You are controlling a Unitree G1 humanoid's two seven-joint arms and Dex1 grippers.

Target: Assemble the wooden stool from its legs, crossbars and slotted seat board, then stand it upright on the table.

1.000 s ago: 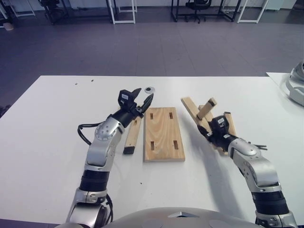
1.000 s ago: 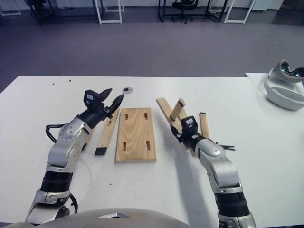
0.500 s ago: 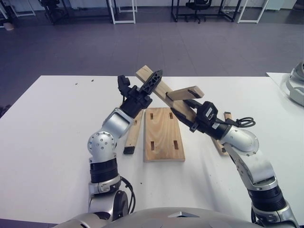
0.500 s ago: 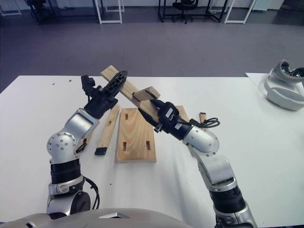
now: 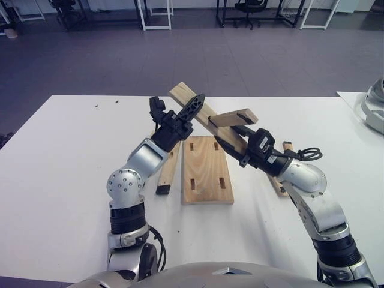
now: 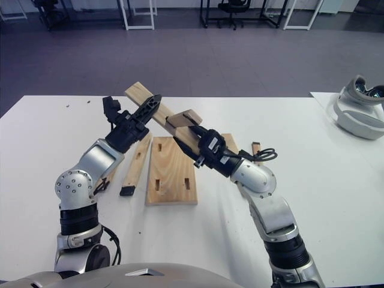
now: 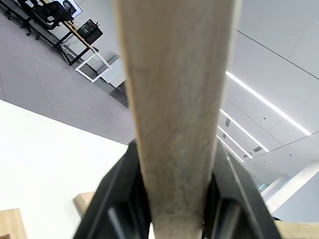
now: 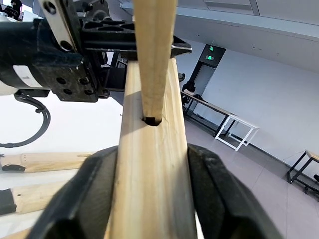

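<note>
A wooden leg [image 5: 207,119] is held tilted in the air above the slotted seat board [image 5: 206,171]. My left gripper [image 5: 191,108] is shut on its upper end, and the leg [image 7: 174,124] sits between the black fingers [image 7: 117,199]. My right gripper [image 5: 237,138] is shut on the lower part of the leg [image 8: 149,174]. A short crossbar [image 5: 234,117] sticks out of a hole in the leg, and its end [image 8: 154,50] sits in that hole. The seat board lies flat with its slots facing up.
Another leg [image 5: 167,171] with a dark foot lies on the white table [image 5: 60,156] left of the board. More wooden pieces [image 5: 279,183] lie to the right, partly behind my right arm. A white headset [image 6: 359,111] rests on the neighbouring table at the far right.
A second ago the leg with its crossbar lay on the table under my right gripper and my left gripper was open. Both now hold it raised; since half a second ago it shifted slightly left.
</note>
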